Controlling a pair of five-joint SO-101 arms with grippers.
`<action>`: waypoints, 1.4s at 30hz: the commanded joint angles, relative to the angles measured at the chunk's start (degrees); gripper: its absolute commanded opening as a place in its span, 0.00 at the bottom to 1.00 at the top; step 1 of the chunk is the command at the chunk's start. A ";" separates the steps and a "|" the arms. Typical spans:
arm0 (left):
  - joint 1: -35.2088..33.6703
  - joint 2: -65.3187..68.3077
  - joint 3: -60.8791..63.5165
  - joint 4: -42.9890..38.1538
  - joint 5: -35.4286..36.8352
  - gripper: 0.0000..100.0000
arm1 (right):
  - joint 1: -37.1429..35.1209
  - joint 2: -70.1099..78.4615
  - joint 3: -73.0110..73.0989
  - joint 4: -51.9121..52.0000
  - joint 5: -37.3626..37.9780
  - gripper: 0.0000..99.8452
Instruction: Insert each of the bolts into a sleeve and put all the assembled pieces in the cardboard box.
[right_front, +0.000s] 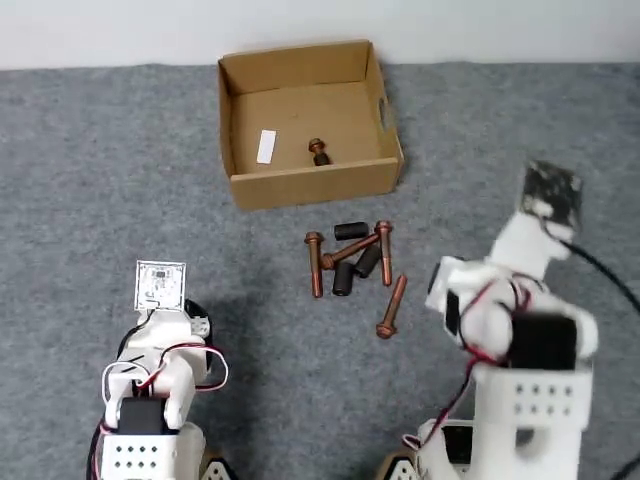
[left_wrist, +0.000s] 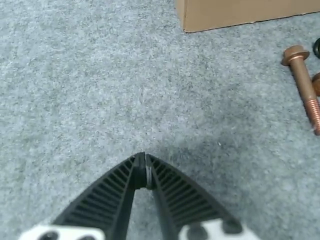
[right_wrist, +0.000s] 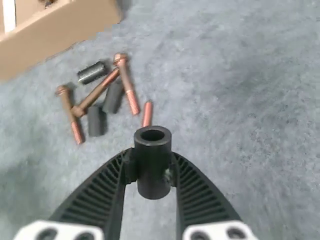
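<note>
Cardboard box (right_front: 310, 185) holds one sleeved bolt (right_front: 319, 152), white label (right_front: 266, 146).

Open cardboard box (right_front: 300, 185), one assembled bolt-and-sleeve (right_front: 319, 152) lying inside, four copper bolts (right_front: 315, 265) and three black sleeves (right_front: 344, 278) jumbled just in front, fourth sleeve (right_wrist: 152, 145) clamped upright in right gripper (right_wrist: 151, 167)

Grey carpet (right_front: 120, 180) covers the table; pale wall (right_front: 110, 30) behind.
</note>
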 joint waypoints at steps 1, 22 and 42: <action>0.00 -0.53 -0.57 -1.23 0.09 0.01 | 2.95 -8.31 9.41 -6.99 0.09 0.01; 14.86 26.02 -45.14 23.82 9.41 0.01 | 5.32 -47.43 39.21 -18.59 10.46 0.01; 28.48 94.59 -92.79 29.01 17.49 0.01 | 5.32 -48.04 39.30 -17.19 16.62 0.01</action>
